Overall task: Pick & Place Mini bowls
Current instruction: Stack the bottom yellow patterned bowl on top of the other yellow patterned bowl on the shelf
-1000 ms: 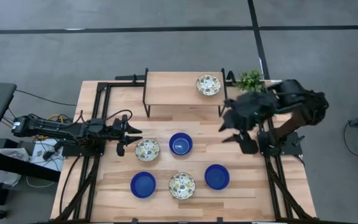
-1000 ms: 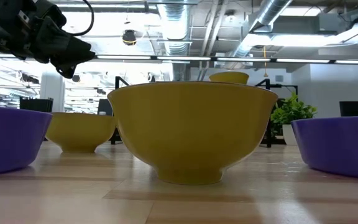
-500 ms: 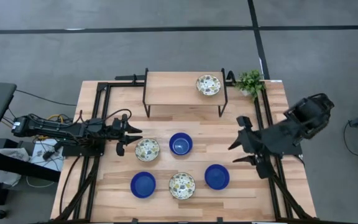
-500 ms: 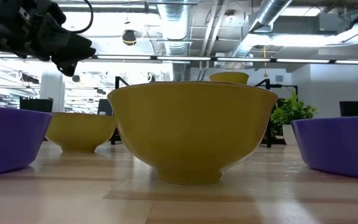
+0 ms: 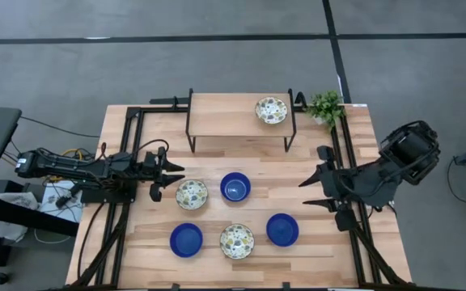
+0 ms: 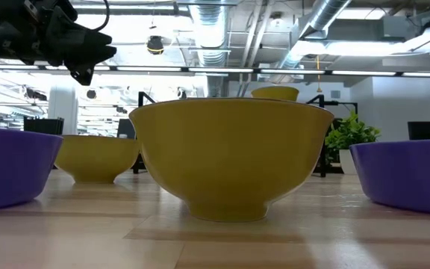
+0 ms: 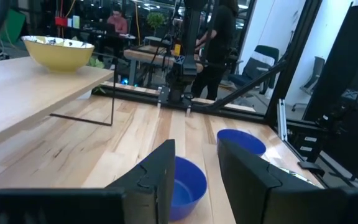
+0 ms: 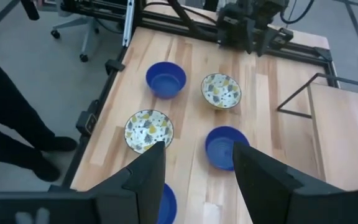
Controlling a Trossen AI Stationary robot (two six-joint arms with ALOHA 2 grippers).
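Flanking the light wooden worktop [image 5: 160,250], black frame rails run down each side, and a small green plant [image 5: 326,105] stands at the far right corner. A black-legged wooden shelf [image 5: 225,117] carries one glossy speckled cream bowl [image 5: 271,110]. On the worktop sit three round blue bowls [image 5: 235,187] and two more speckled bowls [image 5: 191,194]. The left claw [image 5: 157,174] lies open and empty just beside a speckled bowl; the right claw [image 5: 317,179] hovers open, empty, near the right rail.

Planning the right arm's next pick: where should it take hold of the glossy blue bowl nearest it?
Probably the thin rim of the glossy blue bowl, from straight above. It sits upright and open-topped, so one finger can go inside, one outside. The right end effector is open high above the table, off to the bowl's right.
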